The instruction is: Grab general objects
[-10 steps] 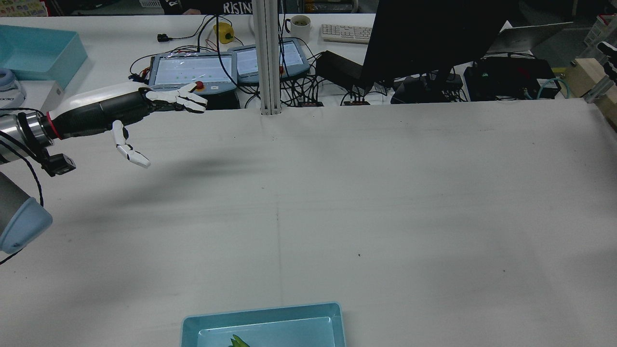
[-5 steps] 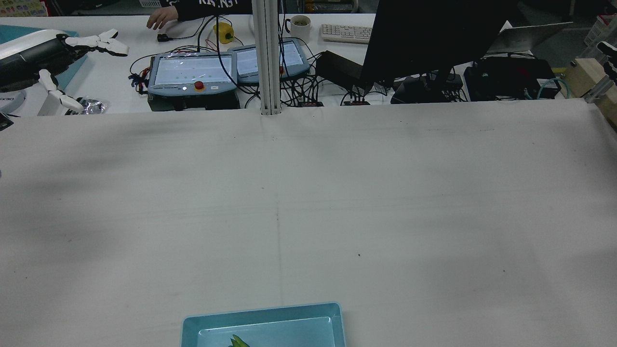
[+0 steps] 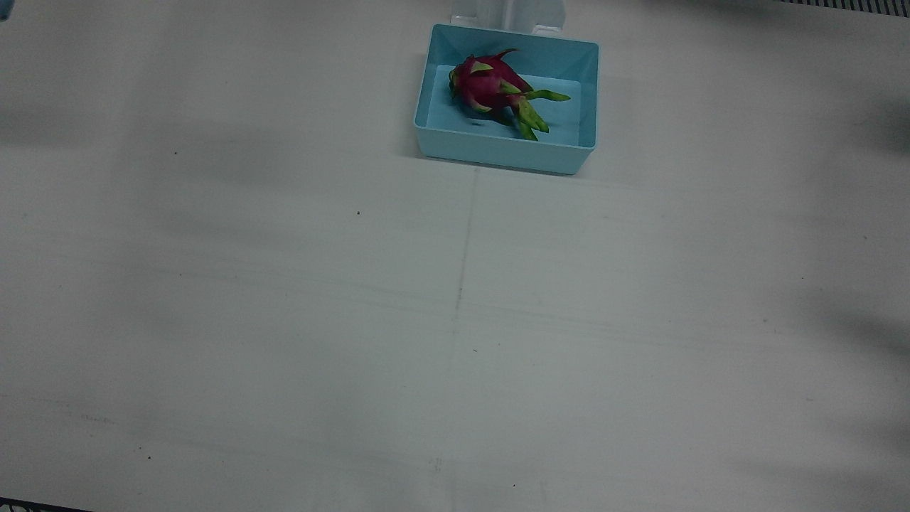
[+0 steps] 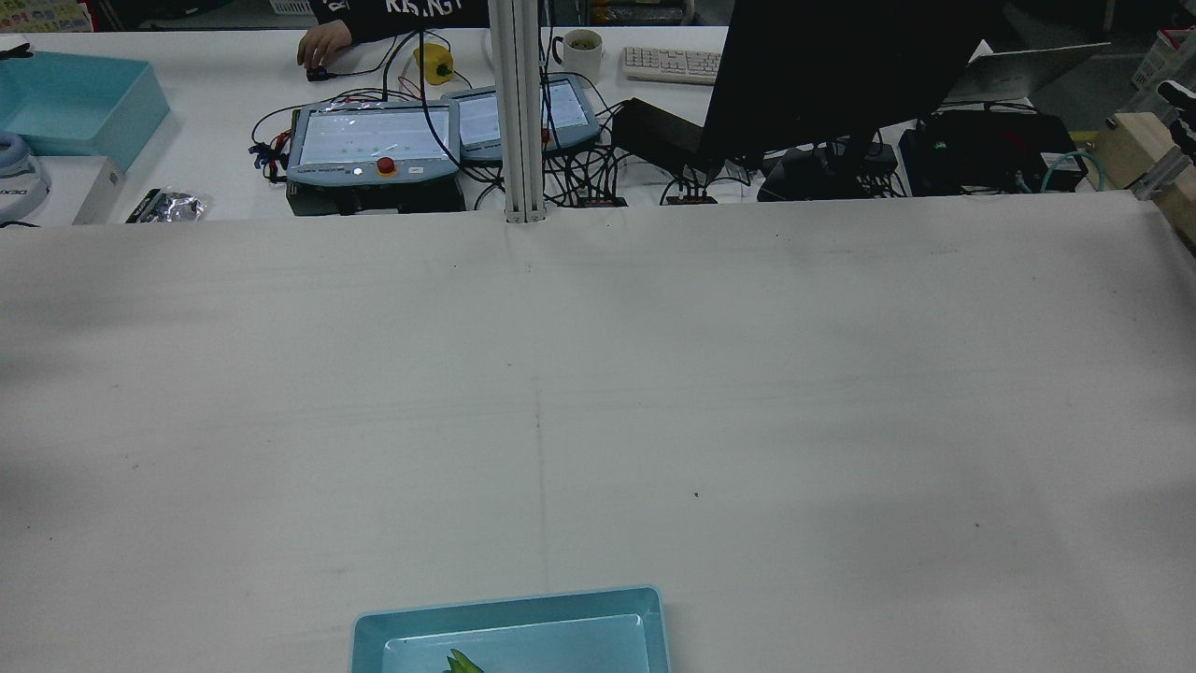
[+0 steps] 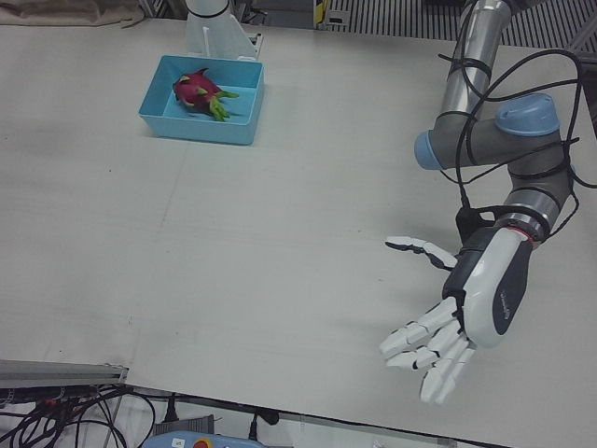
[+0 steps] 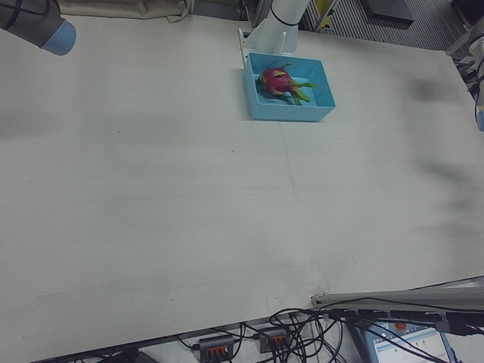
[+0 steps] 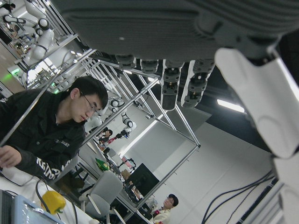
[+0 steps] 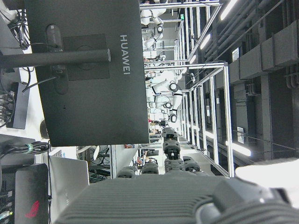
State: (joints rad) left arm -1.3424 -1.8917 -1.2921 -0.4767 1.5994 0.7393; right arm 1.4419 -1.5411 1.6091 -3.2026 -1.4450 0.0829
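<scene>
**Dragon fruit waiting in the bin**

A pink, green-scaled dragon fruit (image 3: 498,89) lies in the light-blue plastic bin (image 3: 505,151) at the robot's table edge. The left hand (image 5: 457,313) is spread, empty, well apart. The right hand (image 8: 177,186) is barely glimpsed; it is spread and empty. The fruit is probably firm and fairly heavy; its body, not the leafy tips, should be enclosed.

Dim, bluish frames; soft shadows

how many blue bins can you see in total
2. One blue bin sits at the robot-side edge of the work table with a dragon fruit inside; another stands on the far desk in the rear view. Others may be out of frame.
</scene>
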